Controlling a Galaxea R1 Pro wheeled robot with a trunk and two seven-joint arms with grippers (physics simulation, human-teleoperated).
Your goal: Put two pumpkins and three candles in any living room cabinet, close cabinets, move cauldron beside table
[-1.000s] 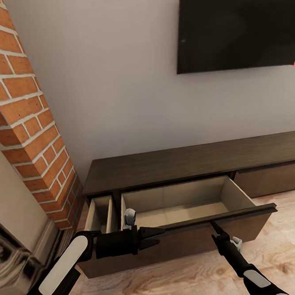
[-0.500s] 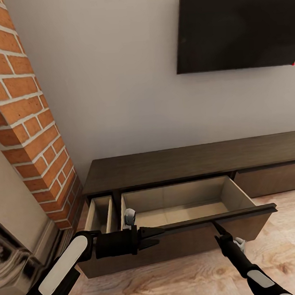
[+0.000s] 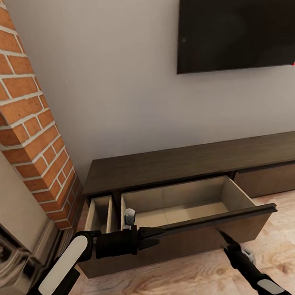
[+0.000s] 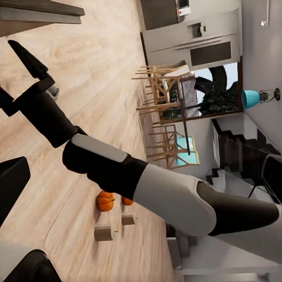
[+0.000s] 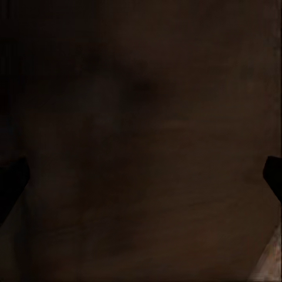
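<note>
I stood before the cabinet, the long dark brown unit under the black screen on the grey wall. Its wide drawer hung pulled out, pale wood inside and nothing visible in it, with a narrower drawer open at its nine o'clock, beside the brick column.

My left gripper lay level against the top edge of the wide drawer's front, near its nine o'clock end, its dark fingers pointing toward three o'clock; they were slightly apart. My right gripper pointed up at the dark drawer front from below, toward its three o'clock end. In the right wrist view that brown panel sat close ahead, with a finger tip showing at each edge of the frame, so the fingers were spread wide and held nothing.

In the left wrist view, behind my right arm, the two pumpkins sat together on the wooden floor, with two of the candles just beside them.
</note>
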